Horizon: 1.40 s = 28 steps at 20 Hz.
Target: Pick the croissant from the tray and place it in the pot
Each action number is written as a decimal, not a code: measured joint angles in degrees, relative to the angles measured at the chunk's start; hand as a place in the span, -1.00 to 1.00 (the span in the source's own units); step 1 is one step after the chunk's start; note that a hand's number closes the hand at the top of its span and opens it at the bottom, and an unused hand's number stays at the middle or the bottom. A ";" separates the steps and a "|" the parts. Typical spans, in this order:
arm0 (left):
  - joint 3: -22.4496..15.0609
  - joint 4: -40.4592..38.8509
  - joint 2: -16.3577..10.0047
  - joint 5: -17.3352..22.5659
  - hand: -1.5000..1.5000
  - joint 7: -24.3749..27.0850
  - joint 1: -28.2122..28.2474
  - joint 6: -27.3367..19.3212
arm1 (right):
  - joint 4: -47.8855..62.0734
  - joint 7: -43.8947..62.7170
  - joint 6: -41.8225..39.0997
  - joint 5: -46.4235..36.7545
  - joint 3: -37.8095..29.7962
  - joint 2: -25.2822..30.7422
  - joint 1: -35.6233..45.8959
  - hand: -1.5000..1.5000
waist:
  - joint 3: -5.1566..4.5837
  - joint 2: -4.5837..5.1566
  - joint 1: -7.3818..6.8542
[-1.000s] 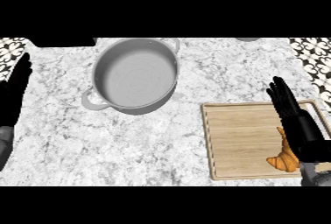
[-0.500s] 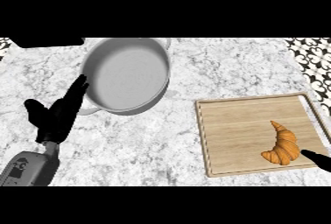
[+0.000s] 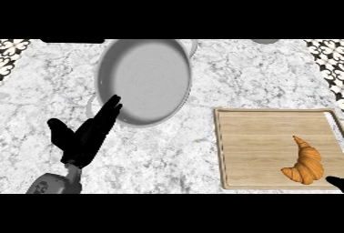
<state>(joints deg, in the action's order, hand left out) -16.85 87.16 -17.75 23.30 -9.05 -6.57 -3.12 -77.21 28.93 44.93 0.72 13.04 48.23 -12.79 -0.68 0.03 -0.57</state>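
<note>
step: pick not yet begun; the croissant [image 3: 306,161] lies free, with no hand closed on it.
croissant: lower right part of the tray [image 3: 259,136], curved, pointed end up, near the tray's right edge.
pot [image 3: 144,79]: on the worktop [image 3: 262,77], up and left of the tray and apart from it; nothing shows inside.
left hand [image 3: 86,136]: fingers straight and pressed together, thumb spread off to the left, holding nothing. fingertips lie over the pot's lower left rim; contact cannot be told.
right hand [image 3: 335,182]: only a dark tip shows at the view's lower right edge, just beside the croissant's broad end. spread or closed: cannot tell.
progress: judged early; grasp, carry and release all remain.
next move (judgement): the right hand is the nearer one. it should come over the croissant, close round the thick middle, lift clear of the tray's raised edge, then carry up and left to the pot's mouth.
watch (judgement): the curved shape may pivot if it is caught near one end.
</note>
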 measured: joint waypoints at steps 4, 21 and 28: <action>-0.27 1.14 0.19 0.45 0.00 -0.99 1.27 0.20 | -10.04 14.64 -3.42 -2.42 1.67 7.58 0.63 -1.00 | 0.13 -0.13 0.14; -1.04 5.55 1.27 -0.13 0.00 -2.82 3.83 -0.06 | -30.99 41.93 -14.81 5.18 -0.38 18.97 10.11 -1.00 | 0.47 0.02 -0.37; -1.19 6.58 1.68 -0.83 0.00 -4.13 3.61 -0.21 | -27.75 42.64 -13.61 2.06 4.42 14.22 13.27 -1.00 | 0.54 0.16 -0.84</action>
<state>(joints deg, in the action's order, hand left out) -18.03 93.74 -16.07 22.47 -13.17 -2.96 -3.33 -104.97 71.56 31.32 2.78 17.47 62.45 0.48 -0.14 0.19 -1.40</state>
